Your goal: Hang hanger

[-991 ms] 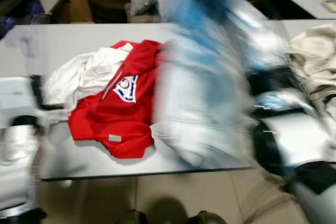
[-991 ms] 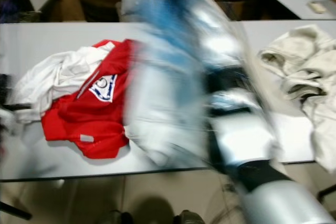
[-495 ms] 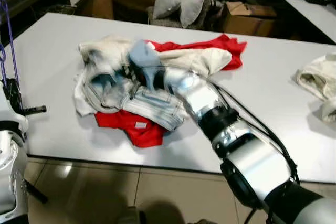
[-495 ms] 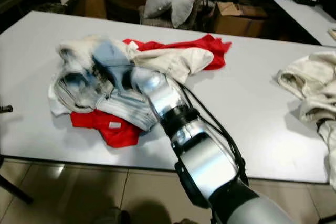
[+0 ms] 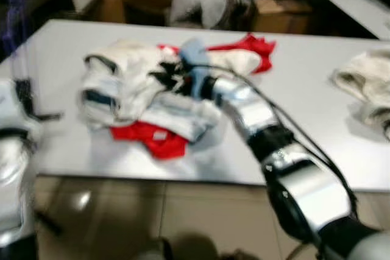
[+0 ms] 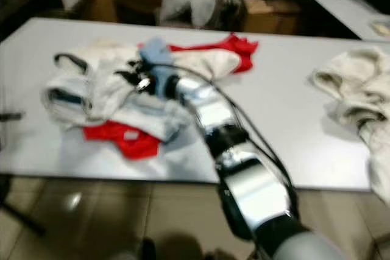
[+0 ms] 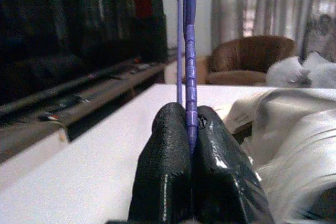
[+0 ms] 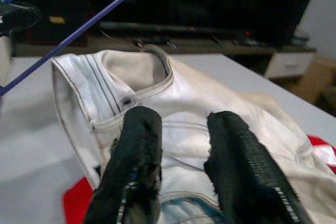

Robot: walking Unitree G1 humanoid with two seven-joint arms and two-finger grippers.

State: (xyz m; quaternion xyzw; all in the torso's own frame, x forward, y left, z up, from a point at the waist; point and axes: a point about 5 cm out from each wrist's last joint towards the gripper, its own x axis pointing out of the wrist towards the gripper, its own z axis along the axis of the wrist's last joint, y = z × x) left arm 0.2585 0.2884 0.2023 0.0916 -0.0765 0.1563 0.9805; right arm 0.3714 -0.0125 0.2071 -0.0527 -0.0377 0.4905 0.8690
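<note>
The left gripper [image 7: 190, 129] has its fingers [image 7: 165, 166] pinched tight on the thin purple hanger [image 7: 188, 51], upright at the bench's [image 5: 317, 89] left edge. The right gripper [image 8: 181, 129] rests narrowly parted on pale jeans [image 8: 157, 103] heaped over a red garment [image 5: 149, 138]

The hanger [image 7: 188, 51] looks like ribbed purple plastic. Pale jeans [image 8: 173, 108] are stitched denim over a soft red cloth [image 5: 149, 138]. The table [image 5: 304, 89] is matt white; the right arm [image 5: 304, 181] shines, glossy silver metal.
</note>
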